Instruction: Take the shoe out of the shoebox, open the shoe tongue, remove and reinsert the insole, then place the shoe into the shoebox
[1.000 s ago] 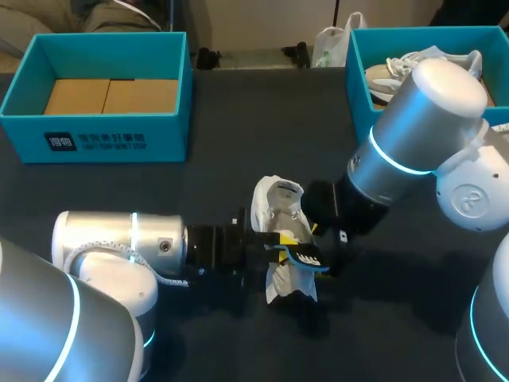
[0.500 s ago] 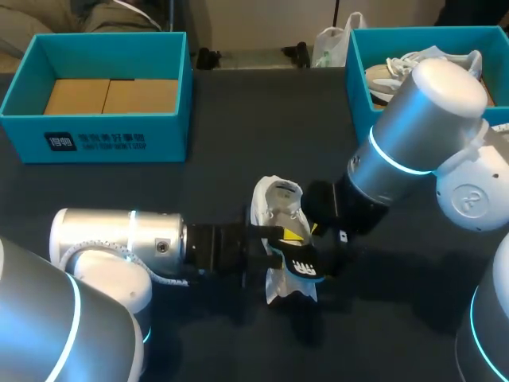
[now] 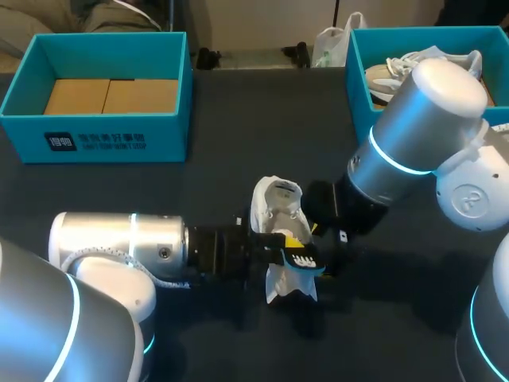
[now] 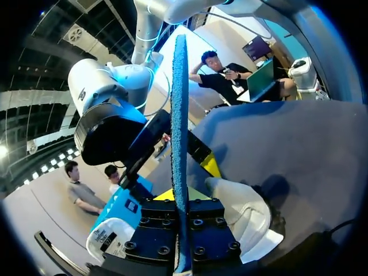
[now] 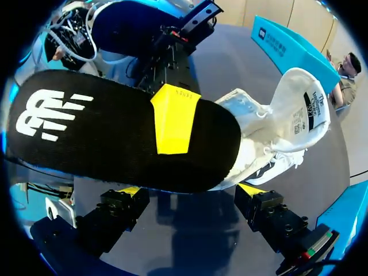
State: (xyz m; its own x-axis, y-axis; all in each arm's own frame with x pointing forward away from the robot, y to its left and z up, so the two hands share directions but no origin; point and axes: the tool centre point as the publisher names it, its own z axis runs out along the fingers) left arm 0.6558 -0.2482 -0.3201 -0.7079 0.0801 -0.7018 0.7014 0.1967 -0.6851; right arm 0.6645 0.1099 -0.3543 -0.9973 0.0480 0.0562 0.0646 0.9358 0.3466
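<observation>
A white shoe (image 3: 277,208) lies on the dark table (image 3: 238,143) near the middle, its tongue pulled up (image 5: 299,103). My left gripper (image 3: 290,253) is shut on the black insole (image 3: 304,259) just in front of the shoe's opening. Seen edge-on in the left wrist view, the insole (image 4: 180,126) shows its blue underside between the fingers of the left gripper (image 4: 181,198). In the right wrist view the insole (image 5: 103,138) spans the space ahead of my open right gripper (image 5: 190,190), with a yellow fingertip (image 5: 172,118) of the left gripper pressed on it. My right gripper (image 3: 318,235) stands beside the shoe.
A teal shoebox (image 3: 95,131) with a cardboard bottom stands at the back left. A second teal box (image 3: 356,79) at the back right holds another white shoe (image 3: 394,70), partly behind my right arm (image 3: 413,127).
The insole in my left gripper rose slightly and shifted a little sideways. The shoe and my right arm have not moved.
</observation>
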